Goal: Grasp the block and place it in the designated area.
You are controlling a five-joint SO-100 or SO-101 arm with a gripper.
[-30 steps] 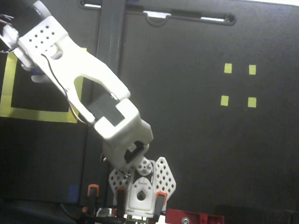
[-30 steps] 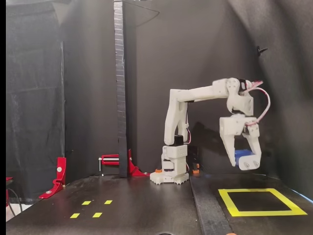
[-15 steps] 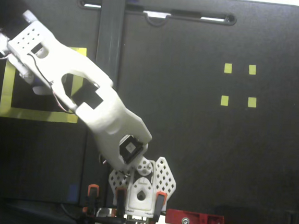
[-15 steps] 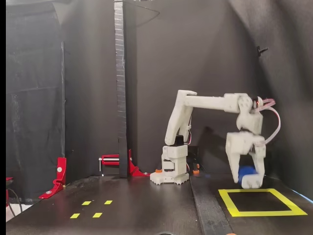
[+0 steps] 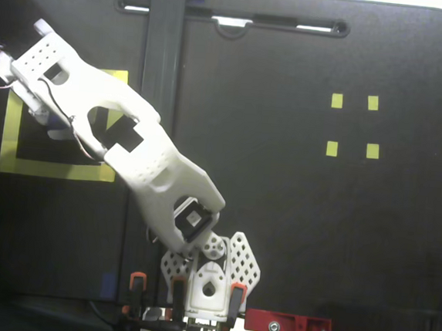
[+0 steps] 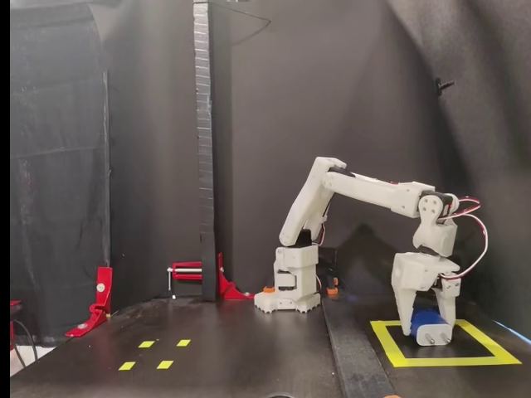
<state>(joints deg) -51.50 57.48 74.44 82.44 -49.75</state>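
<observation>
White plastic two-finger end effector (image 6: 425, 330) is pointing downward, clenched around the small dark-blue rounded block (image 6: 426, 318), low inside the large square outline of wide yellow tape (image 6: 390, 346); whether the block is touching the surface cannot be told. In the top-down fixed view, the white arm (image 5: 140, 162) is stretching from its base at the bottom centre across that yellow outline (image 5: 50, 169) at the left, hiding the block. The matte black surface (image 5: 292, 234) is carrying four tiny yellow tape squares (image 5: 354, 125) at the right. Black cloth walls (image 6: 332, 91) are surrounding the scene, with red clamps (image 6: 199, 275) and a dark upright post (image 6: 203, 141).
</observation>
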